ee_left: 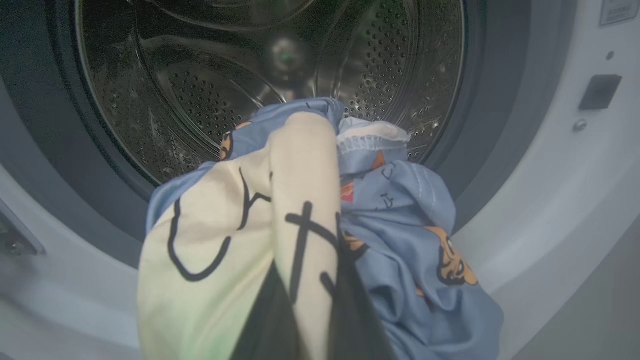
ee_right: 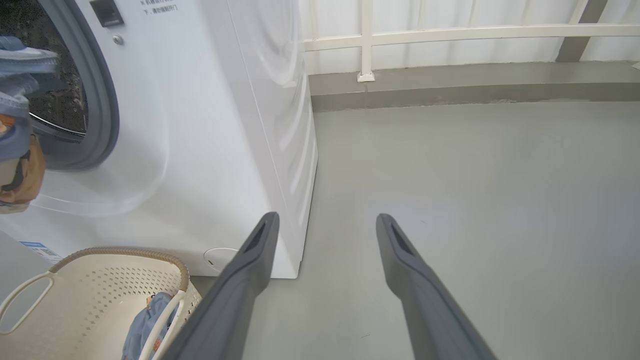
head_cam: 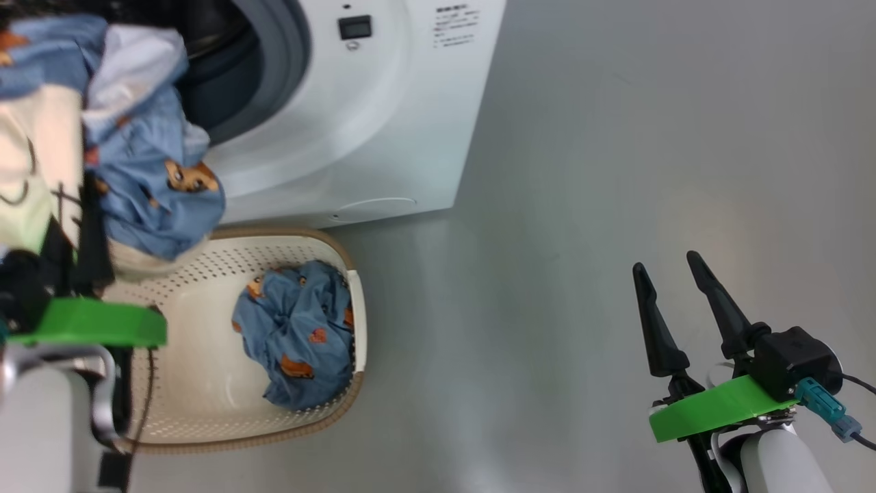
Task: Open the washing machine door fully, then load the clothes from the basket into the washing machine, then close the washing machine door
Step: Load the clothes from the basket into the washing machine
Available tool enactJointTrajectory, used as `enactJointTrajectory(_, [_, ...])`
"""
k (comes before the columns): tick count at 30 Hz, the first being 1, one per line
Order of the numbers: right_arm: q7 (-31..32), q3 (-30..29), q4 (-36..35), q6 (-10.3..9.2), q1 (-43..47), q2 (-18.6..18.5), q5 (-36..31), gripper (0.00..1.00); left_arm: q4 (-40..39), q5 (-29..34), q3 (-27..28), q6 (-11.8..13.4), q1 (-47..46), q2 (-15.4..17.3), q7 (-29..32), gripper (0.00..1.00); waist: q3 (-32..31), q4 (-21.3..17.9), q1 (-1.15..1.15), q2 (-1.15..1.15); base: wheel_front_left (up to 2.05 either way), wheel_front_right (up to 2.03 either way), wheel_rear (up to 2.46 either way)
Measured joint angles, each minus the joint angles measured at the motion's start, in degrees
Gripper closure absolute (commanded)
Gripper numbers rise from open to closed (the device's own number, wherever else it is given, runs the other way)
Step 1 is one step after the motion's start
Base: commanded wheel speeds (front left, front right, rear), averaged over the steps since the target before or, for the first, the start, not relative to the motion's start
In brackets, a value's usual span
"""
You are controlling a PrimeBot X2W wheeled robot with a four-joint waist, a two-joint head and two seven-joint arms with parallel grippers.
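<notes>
Clothes (ee_left: 240, 225) are clamped in the left gripper (ee_left: 307, 280) at the drum (ee_left: 200, 90) mouth; a blue garment (head_cam: 301, 335) is left at the basket (head_cam: 357, 322) right rim; the right gripper (head_cam: 665, 261) is spread wide, empty; the door is yet to be shut.

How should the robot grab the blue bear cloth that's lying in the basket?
Pinch the raised, crumpled hump in the middle of the blue bear cloth, coming straight down from above. It lies bunched inside the basket, pressed against one end wall, so a sideways approach looks blocked. The open right gripper is free for it.
</notes>
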Motion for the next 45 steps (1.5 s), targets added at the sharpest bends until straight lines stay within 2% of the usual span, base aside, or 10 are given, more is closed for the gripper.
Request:
enactJointTrajectory(21, [0.0, 1.9, 0.1, 0.0, -2.8, 0.0, 2.9, 0.0, 20.8, 1.4, -0.9, -3.3, -29.9, 8.1, 1.3, 1.0, 8.1, -4.7, 0.0, 0.0, 0.0, 0.0, 0.0])
enactJointTrajectory(32, [0.0, 3.6, 0.6, 0.0, -3.6, 0.0, 3.7, 0.0, 30.8, 0.5, -2.5, -4.3, -42.3, 8.2, 6.5, 1.0, 12.3, -6.0, 0.0, 0.0, 0.0, 0.0, 0.0])
enactJointTrajectory(37, [0.0, 4.8, 0.7, 0.0, -3.6, 0.0, 4.8, 0.0, 34.5, 1.5, -4.3, -4.4, -47.9, 8.4, 6.6, 1.0, 14.0, -6.3, 0.0, 0.0, 0.0, 0.0, 0.0])
enactJointTrajectory(40, [0.0, 4.9, 0.7, 0.0, -3.5, 0.0, 5.4, 0.0, 36.2, 2.3, -5.1, -4.4, -49.8, 8.4, 5.0, 1.0, 14.8, -6.5, 0.0, 0.0, 0.0, 0.0, 0.0])
enactJointTrajectory(45, [0.0, 6.0, 0.7, 0.0, -3.5, 0.0, 5.8, 0.0, 35.0, 4.7, -6.3, -2.3, -52.7, 9.6, 0.3, 1.0, 16.5, -6.9, 0.0, 0.0, 0.0, 0.0, 0.0])
